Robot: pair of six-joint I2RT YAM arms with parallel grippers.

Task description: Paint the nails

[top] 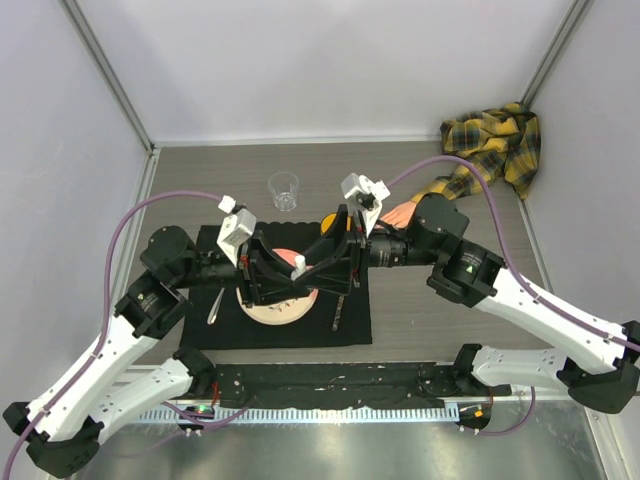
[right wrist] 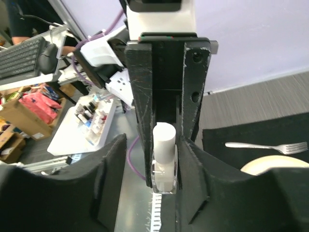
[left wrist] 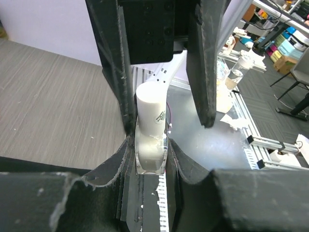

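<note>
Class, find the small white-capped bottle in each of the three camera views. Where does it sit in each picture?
Top external: the bottle is just left of centre, over the black mat.
Left wrist: centre, upright, clamped between the near fingers.
Right wrist: lower centre, between dark upright fingers.
Shared landmark: the left gripper clamping it.

Black-and-white arms (top: 90, 375); purple cables (top: 160, 198)

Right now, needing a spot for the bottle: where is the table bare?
Bare tabletop between the clear cup and left wall, and between the black mat and right arm. Crowded over the plate, where the bottle is held.
</note>
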